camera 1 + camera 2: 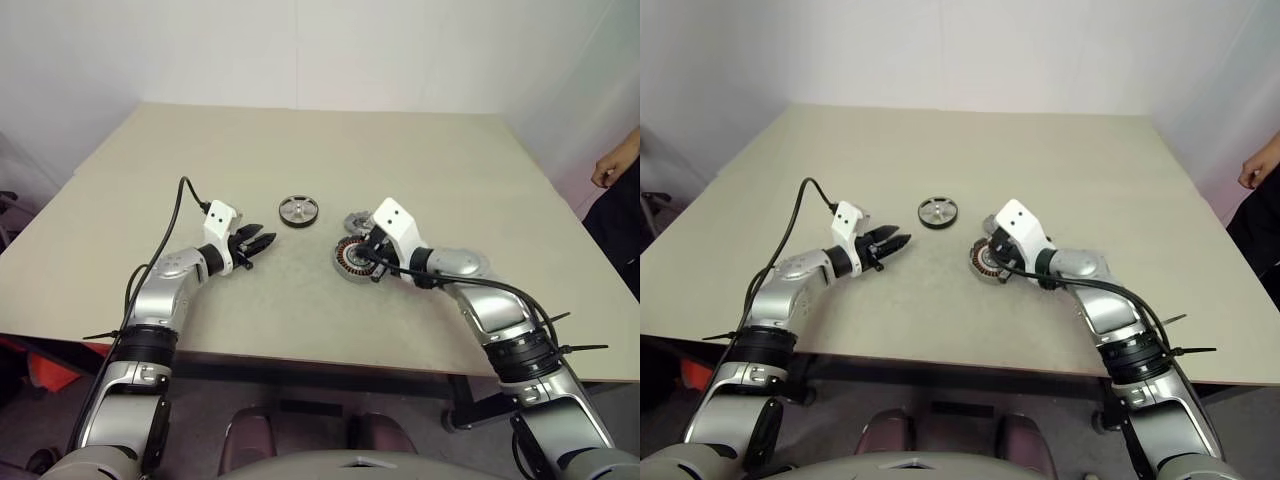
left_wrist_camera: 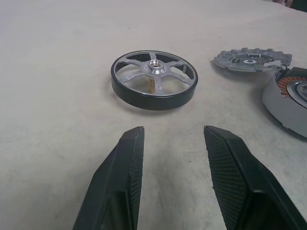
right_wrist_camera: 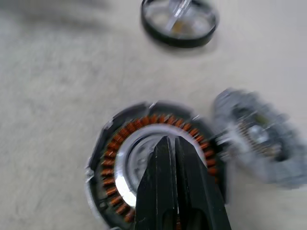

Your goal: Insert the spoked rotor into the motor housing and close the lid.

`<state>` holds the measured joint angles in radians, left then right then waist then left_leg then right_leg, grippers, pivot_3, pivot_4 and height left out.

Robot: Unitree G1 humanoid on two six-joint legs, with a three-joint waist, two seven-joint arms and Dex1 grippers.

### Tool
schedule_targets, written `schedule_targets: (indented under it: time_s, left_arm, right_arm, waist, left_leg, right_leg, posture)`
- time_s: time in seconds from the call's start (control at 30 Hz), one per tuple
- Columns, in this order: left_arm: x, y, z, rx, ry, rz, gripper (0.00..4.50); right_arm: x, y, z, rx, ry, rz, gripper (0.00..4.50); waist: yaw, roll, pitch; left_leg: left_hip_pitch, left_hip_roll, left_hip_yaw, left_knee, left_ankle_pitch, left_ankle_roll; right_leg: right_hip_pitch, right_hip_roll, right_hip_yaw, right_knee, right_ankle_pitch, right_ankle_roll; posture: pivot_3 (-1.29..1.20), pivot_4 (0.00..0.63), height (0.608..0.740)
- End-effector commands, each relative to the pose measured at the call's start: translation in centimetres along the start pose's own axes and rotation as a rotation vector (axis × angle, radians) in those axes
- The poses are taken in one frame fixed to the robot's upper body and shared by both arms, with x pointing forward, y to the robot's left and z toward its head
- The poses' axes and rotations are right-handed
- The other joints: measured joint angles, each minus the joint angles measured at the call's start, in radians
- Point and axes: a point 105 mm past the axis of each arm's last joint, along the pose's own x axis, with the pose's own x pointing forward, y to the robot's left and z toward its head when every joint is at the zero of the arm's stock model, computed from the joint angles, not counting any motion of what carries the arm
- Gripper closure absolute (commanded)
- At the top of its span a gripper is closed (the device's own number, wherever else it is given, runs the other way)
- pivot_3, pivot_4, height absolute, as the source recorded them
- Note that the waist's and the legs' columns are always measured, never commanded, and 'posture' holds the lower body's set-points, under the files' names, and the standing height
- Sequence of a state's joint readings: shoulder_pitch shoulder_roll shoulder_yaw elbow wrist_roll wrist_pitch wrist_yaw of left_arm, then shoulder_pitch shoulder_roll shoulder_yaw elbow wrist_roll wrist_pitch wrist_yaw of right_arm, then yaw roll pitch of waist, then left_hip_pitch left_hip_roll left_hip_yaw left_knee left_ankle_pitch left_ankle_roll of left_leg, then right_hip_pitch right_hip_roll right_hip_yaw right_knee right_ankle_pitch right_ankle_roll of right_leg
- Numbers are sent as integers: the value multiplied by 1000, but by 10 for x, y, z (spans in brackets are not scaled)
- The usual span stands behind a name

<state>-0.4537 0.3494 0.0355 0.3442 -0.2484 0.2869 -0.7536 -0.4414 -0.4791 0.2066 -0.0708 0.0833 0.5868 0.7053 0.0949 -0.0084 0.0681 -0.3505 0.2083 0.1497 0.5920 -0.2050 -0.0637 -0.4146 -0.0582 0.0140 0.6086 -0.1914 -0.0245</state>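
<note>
Three loose parts lay on one bench (image 1: 150,170): one spoked rotor (image 1: 298,211) at about ten o'clock in the group, one motor housing (image 3: 153,163) ringed with copper coils at about six o'clock, and one lid (image 2: 252,59) at about three o'clock. Two end effectors were there, the left end effector (image 1: 262,242) and the right end effector (image 3: 169,143), each with two black fingers.

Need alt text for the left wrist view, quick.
The left gripper is open and empty, aimed at the spoked rotor, which lies flat on the table. Beyond it lies the lid, beside the motor housing.
</note>
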Motion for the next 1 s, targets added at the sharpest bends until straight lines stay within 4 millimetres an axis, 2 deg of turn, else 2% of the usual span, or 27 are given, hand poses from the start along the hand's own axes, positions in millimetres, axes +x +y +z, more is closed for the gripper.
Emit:
schedule_targets:
  time_s: [0.03, 0.17, 0.27, 0.33, 0.63, 0.77, 0.87, 1.0]
  left_arm:
    - [0, 2, 11, 24, -35, 7, 2402]
    - [-1, 3, 11, 24, -35, 11, 2402]
    - [-1, 3, 11, 24, -33, 13, 2402]
    - [-1, 4, 11, 23, -32, 14, 2402]
    - [0, 11, 11, -61, -56, 67, 2402]
    - [5, 22, 11, -255, -86, 154, 2402]
    - [11, 27, 9, -375, -92, 191, 2402]
    - [28, 28, 18, -565, -131, 192, 2402]
  right_arm:
    - [-2, -2, 11, -23, -36, -4, 4377]
    - [4, 6, -7, 17, 9, 23, 4377]
    - [9, 12, -28, 47, 61, 31, 4377]
    - [9, 10, -31, 48, 68, 19, 4377]
    - [-6, -15, 16, -19, -61, -57, 4377]
    - [-16, -24, 39, -57, -120, -95, 4377]
    - [-22, -29, 48, -69, -141, -115, 4377]
    - [-26, -33, 53, -75, -153, -130, 4377]
  waist:
    - [0, 0, 0]
    - [0, 0, 0]
    - [0, 0, 0]
    - [-2, 0, 0]
    - [-1, 0, 0]
    - [0, 0, 0]
    - [0, 0, 0]
    - [3, 0, 0]
  left_leg:
    - [0, 0, 0, 0, 0, 0]
    - [0, 0, 0, 0, 0, 0]
    - [0, 0, 0, 0, 0, 0]
    - [0, 0, 0, 0, 0, 0]
    - [0, 0, 0, 0, 0, 0]
    - [0, 0, 0, 0, 0, 0]
    - [0, 0, 0, 0, 0, 0]
    - [-1, -1, 0, 1, 0, 0]
  right_leg:
    - [0, 0, 0, 0, 0, 0]
    - [0, 0, 0, 0, 0, 0]
    - [0, 0, 0, 0, 0, 0]
    - [0, 0, 0, 0, 0, 0]
    - [0, 0, 0, 0, 0, 0]
    - [0, 0, 0, 0, 0, 0]
    - [0, 0, 0, 0, 0, 0]
    - [0, 0, 0, 0, 0, 0]
  posture:
    - [0, 0, 740]
    - [0, 0, 740]
    - [0, 0, 740]
    - [0, 0, 740]
    - [0, 0, 740]
    - [0, 0, 740]
    - [0, 0, 740]
    - [0, 0, 740]
